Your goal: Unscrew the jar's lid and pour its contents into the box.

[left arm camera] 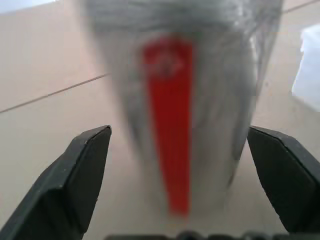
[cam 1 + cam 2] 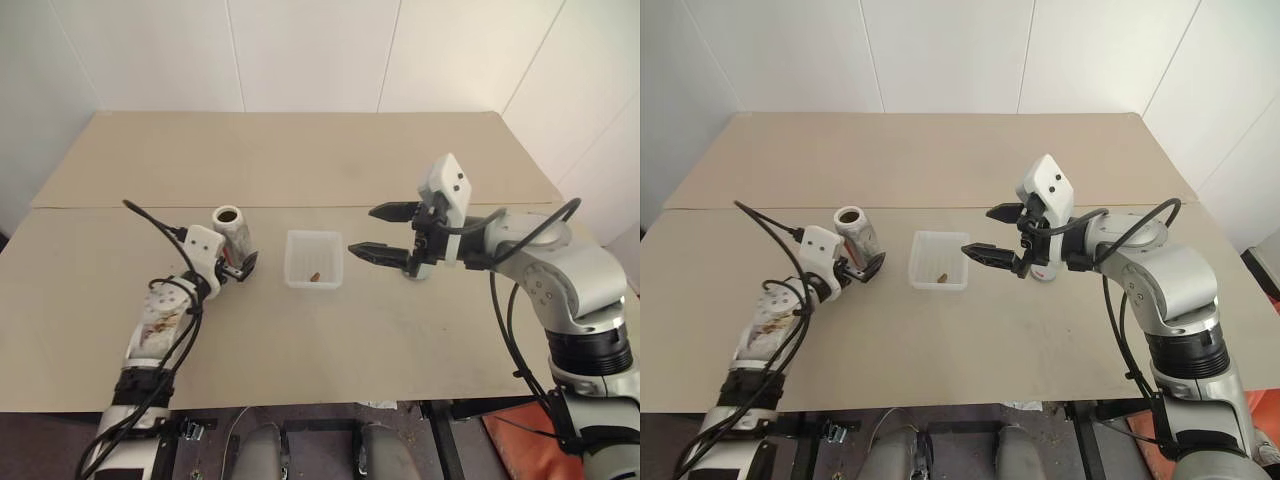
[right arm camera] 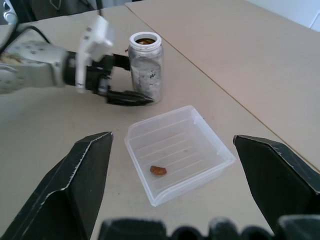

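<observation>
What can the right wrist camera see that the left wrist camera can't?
The right wrist view takes in the whole box with the brown bit lying in it, the jar's open mouth, and the left gripper open around the jar. The left wrist view adds a red stripe running down the jar's side, seen close up. Both show the jar standing on the table.

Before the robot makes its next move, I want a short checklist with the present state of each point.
1. Jar stands upright on the table, mouth uncovered: ok.
2. Left gripper open around the jar, not clamping it: ok.
3. Contents, one brown bit, lie in the box: ok.
4. Right gripper open and holding nothing: ok.
5. Jar fully emptied: cannot tell.
6. Where the lid lies: cannot tell.
</observation>
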Available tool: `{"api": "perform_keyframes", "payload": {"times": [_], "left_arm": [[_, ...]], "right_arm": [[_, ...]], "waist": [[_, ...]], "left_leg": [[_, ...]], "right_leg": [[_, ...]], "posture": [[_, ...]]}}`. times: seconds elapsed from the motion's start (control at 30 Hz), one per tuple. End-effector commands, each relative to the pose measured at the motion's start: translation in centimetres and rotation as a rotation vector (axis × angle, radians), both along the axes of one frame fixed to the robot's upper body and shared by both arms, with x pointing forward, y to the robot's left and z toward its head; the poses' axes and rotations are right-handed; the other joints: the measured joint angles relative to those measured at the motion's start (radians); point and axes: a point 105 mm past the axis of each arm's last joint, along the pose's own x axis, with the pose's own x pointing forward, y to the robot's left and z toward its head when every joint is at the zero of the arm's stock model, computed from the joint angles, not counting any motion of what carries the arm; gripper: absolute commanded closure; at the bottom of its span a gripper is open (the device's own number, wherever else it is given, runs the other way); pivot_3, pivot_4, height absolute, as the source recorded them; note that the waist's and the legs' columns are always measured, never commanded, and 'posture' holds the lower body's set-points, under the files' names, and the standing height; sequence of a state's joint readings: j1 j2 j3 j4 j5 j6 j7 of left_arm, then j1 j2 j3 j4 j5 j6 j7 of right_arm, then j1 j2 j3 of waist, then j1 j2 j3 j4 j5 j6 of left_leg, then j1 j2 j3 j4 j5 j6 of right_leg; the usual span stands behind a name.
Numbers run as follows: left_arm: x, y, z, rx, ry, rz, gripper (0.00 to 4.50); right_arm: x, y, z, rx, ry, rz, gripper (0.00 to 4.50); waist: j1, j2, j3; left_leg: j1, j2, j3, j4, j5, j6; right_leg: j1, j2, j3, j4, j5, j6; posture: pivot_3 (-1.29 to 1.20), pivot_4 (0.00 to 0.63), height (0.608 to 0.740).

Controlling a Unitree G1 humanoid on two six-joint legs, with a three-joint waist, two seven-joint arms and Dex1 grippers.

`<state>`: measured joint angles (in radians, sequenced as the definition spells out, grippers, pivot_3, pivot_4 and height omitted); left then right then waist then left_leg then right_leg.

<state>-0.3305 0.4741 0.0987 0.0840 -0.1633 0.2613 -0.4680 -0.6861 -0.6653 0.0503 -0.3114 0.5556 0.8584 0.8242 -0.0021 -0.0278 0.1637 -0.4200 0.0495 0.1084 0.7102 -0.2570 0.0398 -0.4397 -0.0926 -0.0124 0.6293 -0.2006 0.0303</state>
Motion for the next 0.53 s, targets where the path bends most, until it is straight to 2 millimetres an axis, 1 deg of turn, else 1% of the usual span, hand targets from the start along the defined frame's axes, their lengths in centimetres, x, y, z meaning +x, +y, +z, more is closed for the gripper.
{"api": "perform_keyframes", "payload": {"times": [0.03, 0.07, 0.17, 0.2, 0.23, 0.3, 0.37, 0.43, 0.53], "left_arm": [[-4.3, 1.0, 3.6, 0.046, -0.055, -0.092, 0.06], [-5.2, 1.0, 3.8, 0.059, -0.050, -0.111, 0.06], [-10.0, 2.7, 6.4, 0.095, -0.039, -0.260, 0.06], [-11.1, 3.0, 7.2, 0.112, -0.036, -0.307, 0.06], [-11.8, 3.7, 7.9, 0.127, -0.038, -0.325, 0.06], [-12.4, 4.5, 8.9, 0.136, -0.047, -0.336, 0.06], [-12.5, 5.6, 9.7, 0.113, -0.045, -0.354, 0.06], [-12.5, 5.8, 9.6, 0.115, -0.031, -0.386, 0.06], [-12.5, 5.3, 9.5, 0.072, -0.020, -0.416, 0.06]], "right_arm": [[-0.4, -1.4, 0.8, 0.003, -0.047, -0.029, 0.00], [-0.5, -1.8, 0.6, 0.000, -0.044, -0.035, 0.00], [-0.7, -3.4, 0.1, -0.016, -0.048, -0.069, 0.00], [-0.7, -4.0, -0.1, -0.019, -0.051, -0.076, 0.00], [-0.8, -4.7, -0.2, -0.021, -0.050, -0.083, 0.00], [-1.2, -5.8, -0.5, -0.031, -0.051, -0.093, 0.00], [-1.6, -6.3, -1.0, -0.041, -0.052, -0.092, 0.00], [-2.0, -6.7, -1.4, -0.044, -0.039, -0.109, 0.00], [-2.5, -7.0, -1.6, -0.037, 0.023, -0.088, 0.00]], "waist": [[-0.004, 0.000, 0.000], [-0.007, 0.000, 0.000], [-0.008, 0.000, 0.000], [-0.008, 0.000, 0.000], [-0.006, 0.000, 0.000], [0.003, 0.002, 0.000], [0.008, 0.002, -0.001], [0.008, 0.002, -0.001], [0.006, 0.002, -0.001]], "left_leg": [[0.000, 0.000, 0.000, -0.001, 0.000, 0.000], [0.000, 0.001, -0.001, -0.001, -0.001, 0.000], [0.000, 0.000, -0.001, -0.002, -0.001, 0.001], [0.001, 0.001, -0.001, -0.002, -0.001, 0.001], [0.001, 0.001, -0.001, -0.002, -0.001, 0.001], [0.003, 0.000, 0.000, -0.002, -0.001, 0.000], [0.007, 0.000, 0.000, -0.002, -0.001, 0.000], [0.011, 0.000, 0.002, -0.002, -0.001, 0.000], [0.014, 0.001, 0.002, -0.003, -0.001, 0.000]], "right_leg": [[0.000, 0.000, 0.000, 0.000, 0.000, 0.000], [0.000, 0.000, 0.000, 0.000, 0.000, 0.000], [-0.001, -0.002, 0.001, -0.001, 0.000, 0.000], [0.000, -0.002, 0.000, -0.002, 0.000, 0.000], [-0.001, -0.002, 0.000, -0.001, -0.001, -0.001], [0.001, -0.002, -0.001, -0.001, -0.001, -0.002], [0.004, -0.002, -0.001, -0.001, -0.003, -0.003], [0.007, -0.002, 0.000, -0.001, -0.006, -0.008], [0.008, -0.001, 0.000, -0.001, -0.006, -0.009]], "posture": [[0.00, 0.150, 0.740], [0.00, 0.150, 0.740], [0.00, 0.150, 0.740], [0.00, 0.150, 0.740], [0.00, 0.150, 0.740], [0.00, 0.150, 0.740], [0.00, 0.150, 0.740], [0.00, 0.150, 0.740], [0.00, 0.150, 0.740]]}}
